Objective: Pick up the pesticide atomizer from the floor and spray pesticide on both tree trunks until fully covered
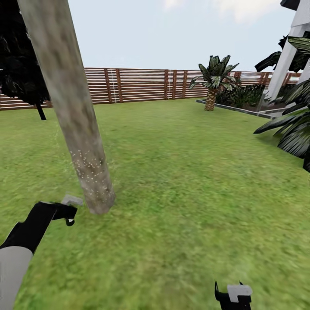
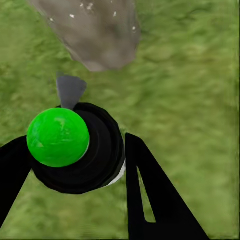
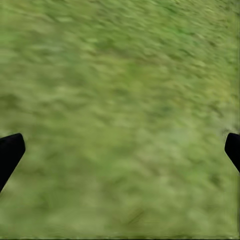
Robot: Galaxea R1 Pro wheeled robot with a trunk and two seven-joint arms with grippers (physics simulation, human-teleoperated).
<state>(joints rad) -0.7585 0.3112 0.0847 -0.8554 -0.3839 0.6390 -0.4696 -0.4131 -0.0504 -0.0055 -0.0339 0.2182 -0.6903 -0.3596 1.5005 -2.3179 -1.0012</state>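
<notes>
The left gripper is clamped around the atomizer, nozzle aimed at the speckled tree trunk just ahead. The right gripper is spread wide over lawn.

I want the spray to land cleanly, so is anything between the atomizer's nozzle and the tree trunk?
Nothing visible. The left gripper holds the atomizer, whose grey nozzle points toward the base of the tree trunk. Between them lies open grass. White specks already dot the lower trunk.
</notes>
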